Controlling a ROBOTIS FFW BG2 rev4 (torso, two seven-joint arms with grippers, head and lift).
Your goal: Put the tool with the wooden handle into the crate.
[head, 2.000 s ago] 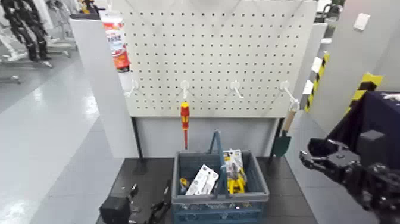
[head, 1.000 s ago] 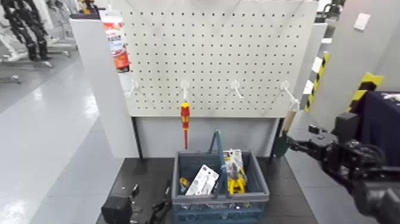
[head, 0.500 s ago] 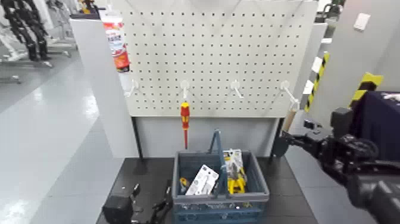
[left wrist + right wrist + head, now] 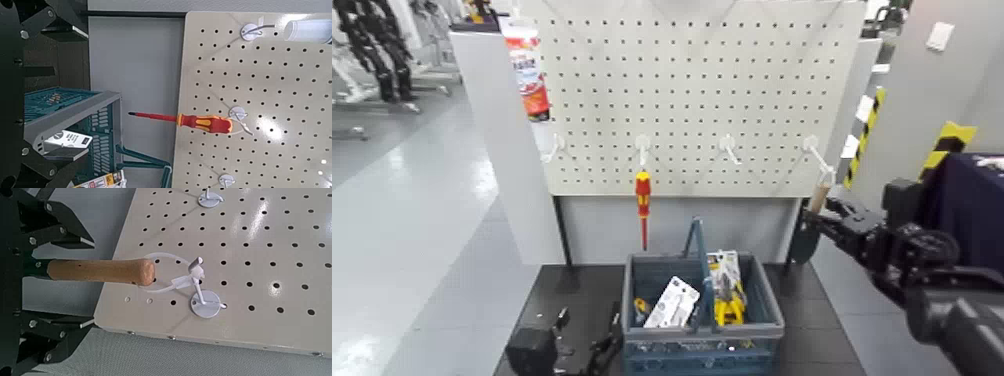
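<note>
White pegboard holds the trowel on its far-right hook, handle up, blade down. Right gripper has open fingers on both sides of the handle; the left gripper stays low on the left, fingers unclear

Right arm stretched forward at mid height, right gripper at its tip, fingers spread apart, left gripper low, near the body

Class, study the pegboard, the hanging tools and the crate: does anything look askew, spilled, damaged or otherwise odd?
Nothing stands out. The screwdriver hangs straight from its hook on the pegboard, the trowel hangs by its loop with the open right gripper around its handle, and the crate sits upright with its contents inside.
</note>
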